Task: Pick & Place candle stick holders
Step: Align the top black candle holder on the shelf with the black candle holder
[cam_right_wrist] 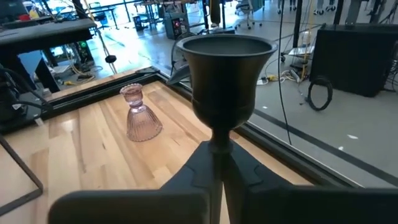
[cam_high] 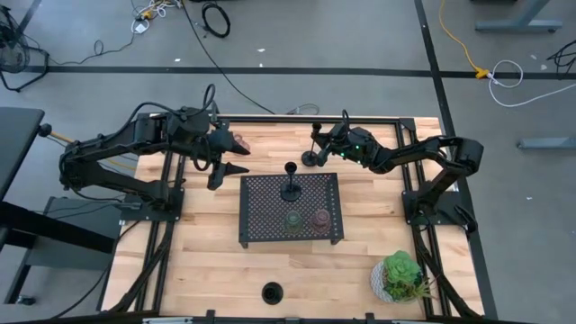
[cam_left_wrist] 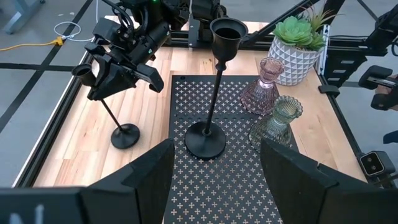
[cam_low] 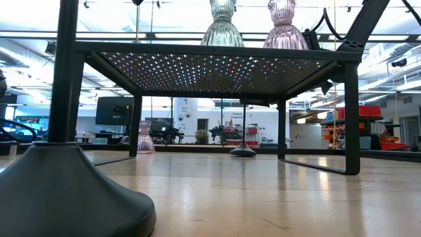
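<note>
Three holders on tray [cam_high: 259, 220]; right gripper [cam_high: 319, 137] clamps fourth beside it

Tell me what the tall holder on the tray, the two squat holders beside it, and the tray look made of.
Tall holder: likely metal, matte black; thin stem, flat disc base. Squat pink holder and green holder: probably glass; translucent, ribbed, light passes through. Tray: apparently black painted sheet metal, punched with small cross-shaped holes, on slim legs.

Tray [cam_high: 290, 209]: we see black, dotted all over with small holes.
Stemmed holders [cam_high: 292, 184]: black.
Glass holders: we see one pink [cam_left_wrist: 262, 88], one olive-green [cam_left_wrist: 277, 122], one brownish-pink [cam_right_wrist: 140, 116].
Table [cam_high: 207, 256]: pale wood planks.
Plant [cam_high: 402, 274]: green, white patterned pot.
</note>
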Available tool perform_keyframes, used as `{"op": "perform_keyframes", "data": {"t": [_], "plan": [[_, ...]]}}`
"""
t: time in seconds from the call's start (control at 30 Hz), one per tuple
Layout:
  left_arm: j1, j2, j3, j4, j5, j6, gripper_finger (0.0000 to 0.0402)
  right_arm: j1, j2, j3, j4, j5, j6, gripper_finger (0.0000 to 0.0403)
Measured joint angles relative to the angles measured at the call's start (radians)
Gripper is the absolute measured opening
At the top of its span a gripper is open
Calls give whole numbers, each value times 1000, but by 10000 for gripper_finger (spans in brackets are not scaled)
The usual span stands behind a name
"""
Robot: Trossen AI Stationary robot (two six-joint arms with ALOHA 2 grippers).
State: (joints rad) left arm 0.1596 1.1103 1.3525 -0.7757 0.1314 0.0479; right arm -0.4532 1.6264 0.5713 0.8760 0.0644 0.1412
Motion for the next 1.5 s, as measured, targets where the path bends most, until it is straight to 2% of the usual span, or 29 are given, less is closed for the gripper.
{"op": "perform_keyframes", "data": {"t": [0.73,1.07,1.5], "plan": [[0,0,0,-1,0,-2,241,1,-27,-1,-13,-25,11,1],[0,0,0,-8,0,-1,241,3,-136,-1,-100,-58,3,1],[0,0,0,-8,0,-1,241,59,-373,-1,-293,-55,-28,1]]}}
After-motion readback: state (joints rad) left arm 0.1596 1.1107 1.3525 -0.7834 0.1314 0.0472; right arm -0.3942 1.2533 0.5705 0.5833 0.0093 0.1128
